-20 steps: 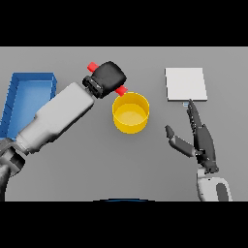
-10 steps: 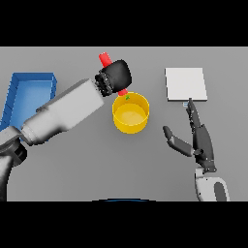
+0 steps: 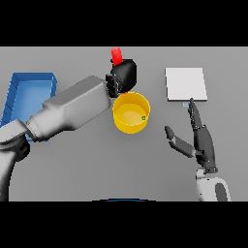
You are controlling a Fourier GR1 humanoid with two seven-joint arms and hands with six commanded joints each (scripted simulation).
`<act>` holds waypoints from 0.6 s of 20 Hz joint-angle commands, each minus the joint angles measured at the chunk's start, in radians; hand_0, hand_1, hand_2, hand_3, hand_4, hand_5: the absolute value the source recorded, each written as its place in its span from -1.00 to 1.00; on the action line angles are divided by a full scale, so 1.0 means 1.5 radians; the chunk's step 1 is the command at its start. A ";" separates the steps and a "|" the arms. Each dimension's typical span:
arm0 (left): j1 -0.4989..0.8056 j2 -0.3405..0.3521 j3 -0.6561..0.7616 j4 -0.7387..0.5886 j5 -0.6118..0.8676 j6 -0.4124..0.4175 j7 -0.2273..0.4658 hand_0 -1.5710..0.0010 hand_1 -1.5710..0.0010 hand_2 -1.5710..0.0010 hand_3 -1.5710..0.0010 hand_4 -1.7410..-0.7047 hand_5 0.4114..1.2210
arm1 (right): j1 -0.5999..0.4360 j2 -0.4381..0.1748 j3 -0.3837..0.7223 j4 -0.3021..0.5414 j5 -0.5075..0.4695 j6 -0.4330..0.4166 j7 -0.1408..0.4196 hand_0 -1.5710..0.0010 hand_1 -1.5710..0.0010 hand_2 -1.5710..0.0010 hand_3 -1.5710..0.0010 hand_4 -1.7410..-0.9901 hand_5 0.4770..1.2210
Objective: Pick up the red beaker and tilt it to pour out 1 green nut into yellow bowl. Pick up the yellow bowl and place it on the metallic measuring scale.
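Observation:
My left hand [image 3: 124, 76] is shut on the red beaker [image 3: 116, 55], of which the red base shows above the dark fingers. It hangs just behind the far rim of the yellow bowl [image 3: 131, 116]. A small green nut [image 3: 144, 117] lies inside the bowl near its right wall. The metallic measuring scale [image 3: 186, 84], a pale square plate, rests on the table to the bowl's right. My right hand [image 3: 201, 141] is open, fingers straight, in front of the scale and right of the bowl.
A blue tray [image 3: 29, 87] sits at the left side of the grey table, partly covered by my left forearm [image 3: 72, 109].
My left hand has carried the red beaker rightward and tipped it mouth-down at the bowl's far rim. A green nut now lies in the bowl. The right hand barely moved.

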 commanded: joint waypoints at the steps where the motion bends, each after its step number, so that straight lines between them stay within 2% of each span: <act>1: -0.019 -0.006 -0.008 0.006 -0.012 0.008 -0.005 -1.00 -1.00 -1.00 -1.00 -0.98 1.00 | -0.005 0.005 0.002 0.005 0.002 -0.003 0.000 1.00 1.00 1.00 1.00 0.63 -0.74; 2: -0.034 -0.008 -0.013 0.007 -0.021 0.012 -0.013 -1.00 -1.00 -1.00 -1.00 -0.98 1.00 | 0.000 0.009 0.006 -0.001 0.009 -0.009 -0.005 1.00 1.00 1.00 1.00 0.62 -0.74; 5: -0.114 -0.001 -0.008 0.026 -0.033 0.003 -0.052 -1.00 -1.00 -1.00 -1.00 -0.98 1.00 | -0.016 0.011 0.001 0.004 0.005 -0.010 0.027 1.00 1.00 1.00 1.00 0.60 -0.76; 6: -0.142 0.011 0.007 0.043 -0.031 0.017 -0.059 -1.00 -1.00 -1.00 -1.00 -0.98 1.00 | -0.014 0.007 0.007 0.002 0.013 -0.009 0.017 1.00 1.00 1.00 1.00 0.61 -0.77; 8: -0.181 0.026 0.051 0.090 -0.012 0.028 -0.051 -1.00 -1.00 -1.00 -1.00 -0.97 1.00 | -0.005 0.010 0.008 0.001 0.009 -0.006 -0.001 1.00 1.00 1.00 1.00 0.63 -0.79; 10: -0.214 0.047 0.099 0.137 0.008 0.053 -0.041 -1.00 -1.00 -1.00 -1.00 -0.96 1.00 | -0.012 0.006 0.003 0.011 0.004 -0.004 0.001 1.00 1.00 1.00 1.00 0.63 -0.79; 12: -0.248 0.058 0.167 0.193 0.049 0.039 -0.010 -1.00 -1.00 -1.00 -1.00 -0.97 1.00 | -0.017 0.007 0.005 0.011 -0.011 0.010 -0.001 1.00 1.00 1.00 1.00 0.69 -0.78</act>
